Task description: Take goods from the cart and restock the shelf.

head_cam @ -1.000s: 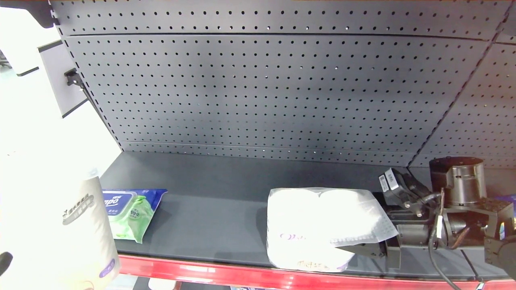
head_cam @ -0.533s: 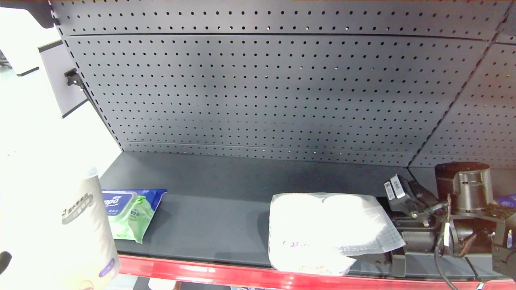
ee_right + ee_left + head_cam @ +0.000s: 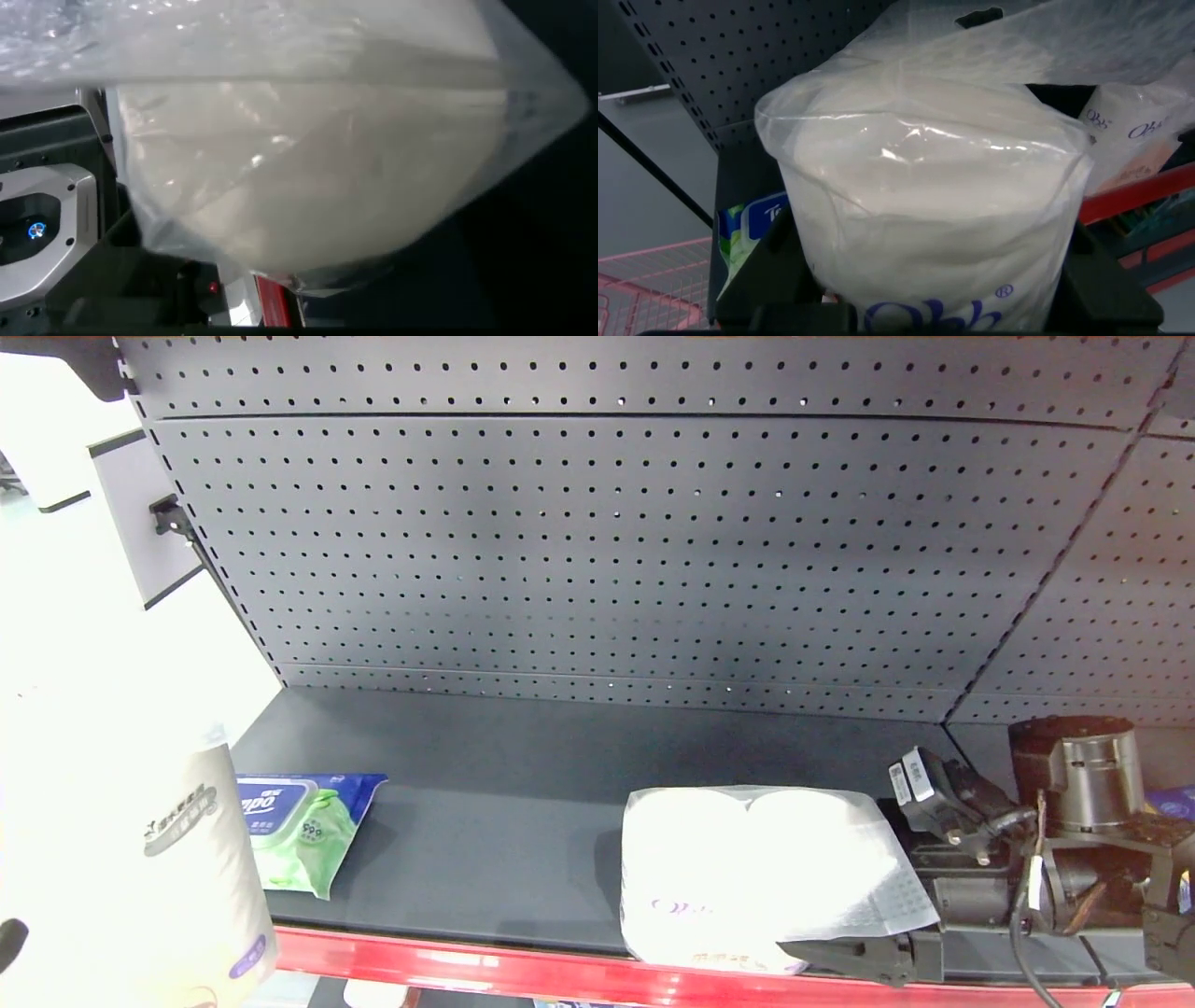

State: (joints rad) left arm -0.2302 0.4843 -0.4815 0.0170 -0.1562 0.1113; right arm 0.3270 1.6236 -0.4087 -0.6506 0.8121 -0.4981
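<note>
White tissue pack (image 3: 924, 187) in L end effector (image 3: 929, 285).

Shop aisle: grey pegboard-backed shelf (image 3: 523, 803) with red front lip (image 3: 467, 966), packaged wipes (image 3: 299, 831), bagged tissue rolls (image 3: 738, 868).

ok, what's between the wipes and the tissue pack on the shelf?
Nothing. In the head view the shelf is bare between the wipes and the tissue pack.
</note>
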